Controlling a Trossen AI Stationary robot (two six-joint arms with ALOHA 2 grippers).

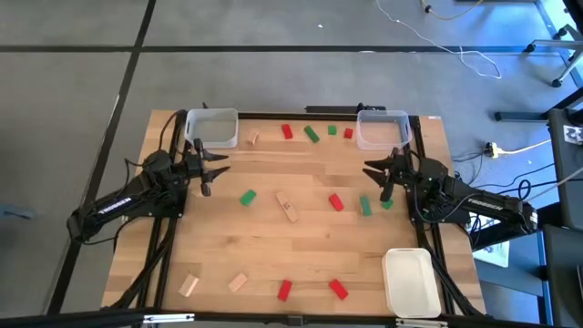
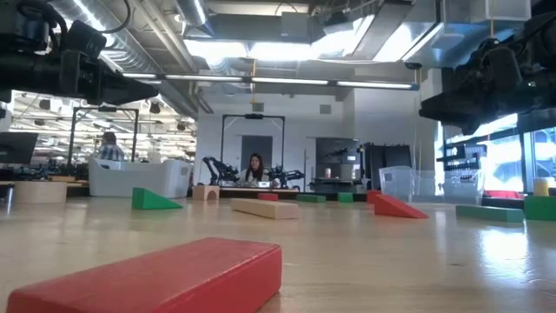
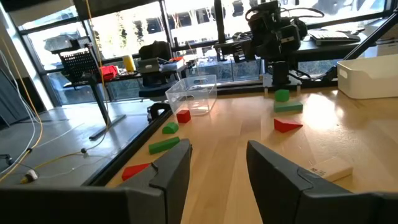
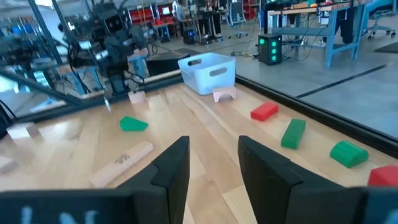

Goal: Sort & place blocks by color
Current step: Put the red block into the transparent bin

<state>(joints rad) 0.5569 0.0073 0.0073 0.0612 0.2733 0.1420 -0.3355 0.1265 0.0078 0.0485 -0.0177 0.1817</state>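
Pale wood makes up the counter (image 1: 273, 246), with the blocks (image 1: 290, 210) scattered over it: reds and greens along the far edge between two clear bins (image 1: 211, 128), a green, a tan, a red and more greens mid-counter, tan and red ones near the front beside a white tray (image 1: 410, 281). None is sorted yet, by the look of it. Both arms hover above the wood, the left hand (image 1: 209, 169) near the left bin, the right hand (image 1: 381, 173) by the right bin; each stands part open, holding nothing. Judged sensibly, each hand should take its nearest block first, dropping squarely over the narrow sides.
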